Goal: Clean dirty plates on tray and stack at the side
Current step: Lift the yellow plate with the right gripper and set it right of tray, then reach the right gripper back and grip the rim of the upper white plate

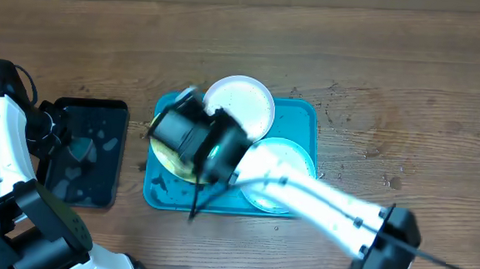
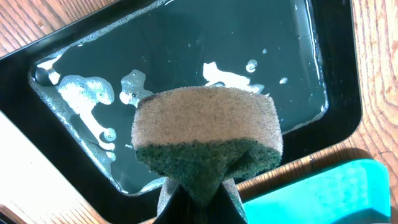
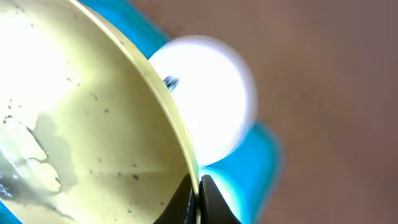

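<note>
The turquoise tray (image 1: pixel 295 121) lies mid-table with three plates. My right gripper (image 3: pixel 196 186) is shut on the rim of the yellow-green plate (image 3: pixel 81 124), which carries black specks and a grey smear; overhead this plate (image 1: pixel 168 157) shows at the tray's left, mostly under the gripper (image 1: pixel 194 140). The white plate (image 1: pixel 244 101) lies at the tray's back; it also shows in the right wrist view (image 3: pixel 205 99). The pale mint plate (image 1: pixel 293 161) lies at the tray's right, partly under the right arm. My left gripper (image 2: pixel 200 198) is shut on a sponge (image 2: pixel 208 134) held over the black tray.
A glossy black tray (image 1: pixel 88 154) with soapy water and foam stands left of the turquoise tray; it also shows in the left wrist view (image 2: pixel 339 93). Dark crumbs speckle the wood (image 1: pixel 341 116) to the right of the turquoise tray. A corner of the turquoise tray (image 2: pixel 336 193) shows by the sponge.
</note>
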{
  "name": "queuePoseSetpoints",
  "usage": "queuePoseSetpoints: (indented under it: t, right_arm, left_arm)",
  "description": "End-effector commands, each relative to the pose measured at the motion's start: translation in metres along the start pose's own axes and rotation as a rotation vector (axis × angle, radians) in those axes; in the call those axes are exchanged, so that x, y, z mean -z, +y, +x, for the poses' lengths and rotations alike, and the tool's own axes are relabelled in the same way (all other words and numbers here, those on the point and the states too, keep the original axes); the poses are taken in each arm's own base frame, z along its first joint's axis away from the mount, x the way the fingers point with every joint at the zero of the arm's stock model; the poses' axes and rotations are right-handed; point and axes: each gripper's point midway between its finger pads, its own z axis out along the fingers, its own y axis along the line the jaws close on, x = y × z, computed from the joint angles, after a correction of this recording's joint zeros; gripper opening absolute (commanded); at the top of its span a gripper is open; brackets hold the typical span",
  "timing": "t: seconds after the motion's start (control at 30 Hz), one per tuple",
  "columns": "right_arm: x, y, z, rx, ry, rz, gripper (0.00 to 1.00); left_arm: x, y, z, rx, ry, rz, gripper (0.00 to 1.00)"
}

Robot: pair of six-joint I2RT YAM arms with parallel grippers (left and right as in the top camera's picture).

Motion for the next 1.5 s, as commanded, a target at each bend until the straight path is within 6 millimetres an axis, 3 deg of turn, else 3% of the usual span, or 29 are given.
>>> queuePoseSetpoints:
  t: [0.0, 0.2, 0.3, 0.4, 0.53, 0.7, 0.87, 1.0, 1.03, 1.07, 1.17, 1.27, 1.37, 1.47]
  right_arm:
    - [-0.002, -0.001, 0.006, -0.301, 0.164, -0.379, 0.04]
    - [-0.033, -0.101, 0.038, -0.623, 0.359, -0.47, 0.04]
    - [-0.05, -0.164, 0.074, -0.788, 0.445, -0.395, 0.04]
    - [-0.067, -0.208, 0.112, -0.929, 0.509, -0.343, 0.04]
    - [-0.094, -0.251, 0.163, -1.079, 0.554, -0.265, 0.04]
    - [-0.123, -0.286, 0.222, -1.226, 0.574, -0.187, 0.04]
    - [-0.136, -0.3, 0.256, -1.308, 0.575, -0.157, 0.04]
    - [-0.137, -0.301, 0.263, -1.318, 0.584, -0.155, 0.04]
    - [-0.137, -0.301, 0.263, -1.318, 0.584, -0.155, 0.09]
    - [-0.137, -0.3, 0.263, -1.318, 0.584, -0.156, 0.16]
    - [-0.137, -0.296, 0.26, -1.309, 0.587, -0.167, 0.7]
    - [-0.138, -0.281, 0.24, -1.257, 0.545, -0.292, 0.79]
    - [-0.133, -0.252, 0.195, -1.131, 0.421, -0.543, 0.75]
    - [-0.132, -0.23, 0.159, -1.063, 0.349, -0.63, 0.74]
  left_arm:
    - [-0.002, 0.001, 0.006, -0.014, 0.014, 0.003, 0.04]
    - [-0.002, 0.002, 0.007, -0.013, 0.02, 0.0, 0.04]
    - [-0.002, 0.001, 0.008, -0.014, 0.024, 0.007, 0.04]
    - [-0.002, -0.001, 0.009, -0.014, 0.029, 0.013, 0.04]
    - [-0.002, -0.001, 0.009, -0.015, 0.029, 0.013, 0.04]
    - [-0.002, -0.001, 0.009, -0.015, 0.028, 0.015, 0.04]
    - [-0.002, -0.005, 0.008, -0.016, 0.029, 0.033, 0.04]
    - [-0.002, -0.005, 0.008, -0.016, 0.028, 0.034, 0.04]
    - [-0.002, -0.005, 0.008, -0.016, 0.029, 0.034, 0.04]
    - [-0.002, -0.005, 0.008, -0.016, 0.029, 0.034, 0.04]
    - [-0.002, -0.005, 0.008, -0.016, 0.029, 0.033, 0.04]
    - [-0.002, -0.005, 0.008, -0.016, 0.028, 0.034, 0.04]
    - [-0.002, -0.005, 0.008, -0.016, 0.029, 0.034, 0.04]
    - [-0.002, -0.005, 0.008, -0.017, 0.029, 0.034, 0.04]
